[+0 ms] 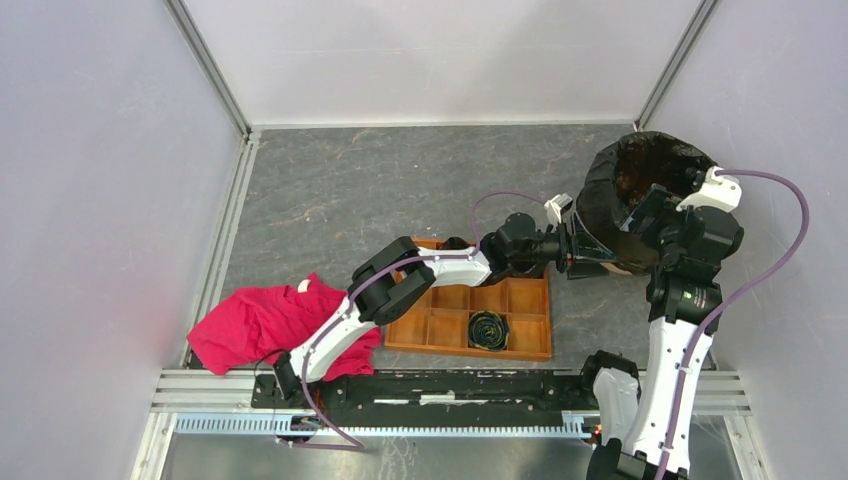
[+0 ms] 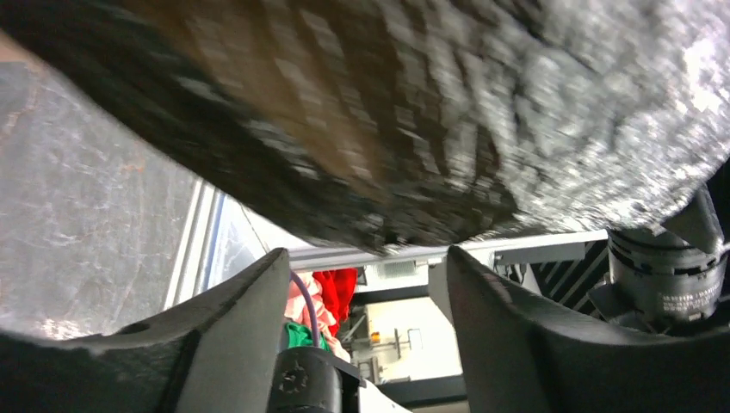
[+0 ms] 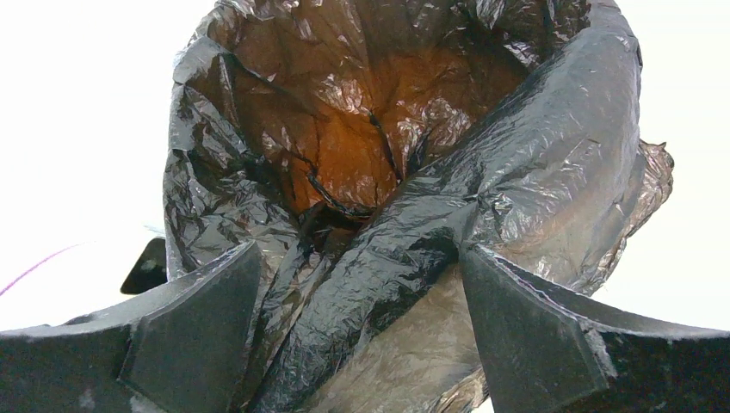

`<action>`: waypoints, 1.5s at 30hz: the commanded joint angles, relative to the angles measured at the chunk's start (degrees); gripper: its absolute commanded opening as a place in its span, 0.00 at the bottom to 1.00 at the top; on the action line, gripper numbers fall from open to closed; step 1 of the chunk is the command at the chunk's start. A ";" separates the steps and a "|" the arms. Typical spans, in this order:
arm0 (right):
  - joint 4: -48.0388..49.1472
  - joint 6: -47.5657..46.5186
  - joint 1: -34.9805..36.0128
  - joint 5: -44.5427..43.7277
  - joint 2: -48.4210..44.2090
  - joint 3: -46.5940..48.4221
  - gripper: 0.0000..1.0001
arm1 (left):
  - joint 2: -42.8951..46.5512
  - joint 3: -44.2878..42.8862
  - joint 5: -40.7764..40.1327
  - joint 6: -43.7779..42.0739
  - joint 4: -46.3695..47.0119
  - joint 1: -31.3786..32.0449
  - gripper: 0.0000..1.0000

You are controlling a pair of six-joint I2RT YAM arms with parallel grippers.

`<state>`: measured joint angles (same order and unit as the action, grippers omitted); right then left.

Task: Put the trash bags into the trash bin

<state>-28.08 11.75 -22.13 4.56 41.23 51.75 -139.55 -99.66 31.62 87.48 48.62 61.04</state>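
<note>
The black trash bag (image 1: 640,170) is draped over and into the trash bin, lining it and folded over its rim. Only a sliver of the orange bin (image 1: 621,266) shows below the film. The bin stands at the right rear, tilted towards the arms. My left gripper (image 1: 572,250) is open against the bin's left side; in the left wrist view (image 2: 366,254) the blurred bag (image 2: 482,112) fills the space above the empty jaws. My right gripper (image 1: 652,212) is at the near rim. Its jaws (image 3: 357,249) are spread wide with a fold of the bag (image 3: 405,258) between them.
A flat wooden compartment tray (image 1: 470,315) lies left of the bin with a small dark roll (image 1: 488,330) in it. A red-pink cloth (image 1: 270,325) lies at the front left. Grey walls enclose the table. A metal rail (image 1: 440,385) runs along the near edge.
</note>
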 commanded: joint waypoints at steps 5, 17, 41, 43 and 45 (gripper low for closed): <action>3.84 0.77 0.17 -0.59 -0.49 0.02 0.92 | -4.56 -5.12 -4.83 7.20 6.57 -0.40 0.55; 6.30 1.57 0.16 -1.43 -0.29 -2.66 0.92 | -8.34 -6.89 -8.93 10.43 8.01 -0.24 0.02; 0.80 -4.15 0.25 6.05 4.46 15.07 0.92 | -3.37 -3.80 -5.93 2.60 -7.31 -1.26 0.48; 1.16 -4.79 0.18 8.47 3.10 15.15 0.92 | -0.44 -1.52 -5.27 0.77 -9.62 -1.51 0.58; 1.54 -4.94 0.22 10.65 2.47 15.64 0.93 | 2.73 1.25 -4.79 -0.57 -11.55 -1.73 0.64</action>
<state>-25.39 9.69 -22.13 8.95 45.32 65.04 -145.99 -101.62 24.73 92.23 40.23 60.01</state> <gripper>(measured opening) 0.924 0.598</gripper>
